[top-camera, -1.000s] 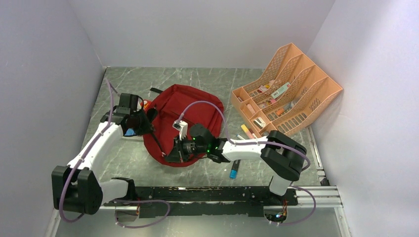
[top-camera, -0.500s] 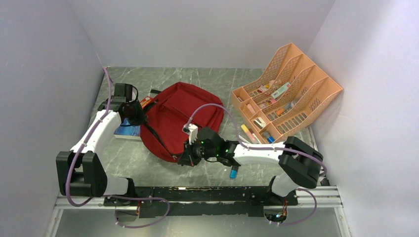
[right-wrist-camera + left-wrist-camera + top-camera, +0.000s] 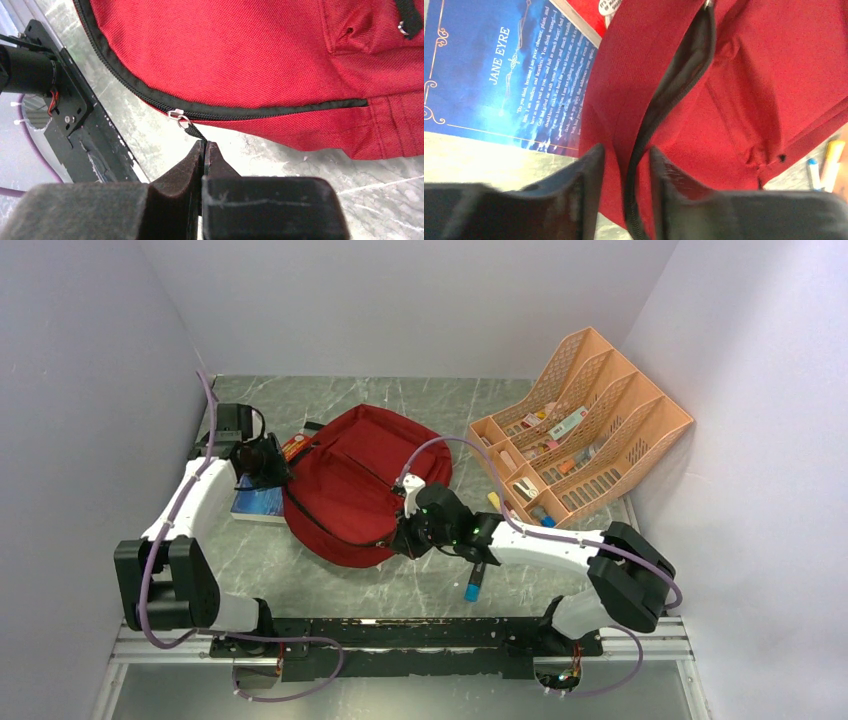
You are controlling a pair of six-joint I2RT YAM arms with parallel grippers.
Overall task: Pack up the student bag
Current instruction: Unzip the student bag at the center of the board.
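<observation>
- The grey marbled tabletop (image 3: 400,400) lay walled on three sides. Bare strips ran behind the bag and between its near edge and the black mounting rail (image 3: 400,635).
- The large dark-red fabric student bag (image 3: 360,485) lay flat at mid-table, left of centre. Its left edge overlapped a book and its right edge stood apart from the organiser.
- The peach plastic mesh desk organiser (image 3: 640,430) sat at the far right, against the right wall.
- The left gripper (image 3: 625,150), close to the left wall, stood part-way open astride the bag's black zipper seam. Whether its pads touched the cloth could not be told.
- The right gripper (image 3: 204,145) was clamped tight on the pull tab at the bag's near edge.
- The blue "Jane Eyre" paperback book (image 3: 499,75) lay flat, part-covered by the bag.
- A blue-capped marker pen (image 3: 473,585) lay on open table under the right arm.
- The small black zipper pull tab (image 3: 194,131) hung from a silver ring.
</observation>
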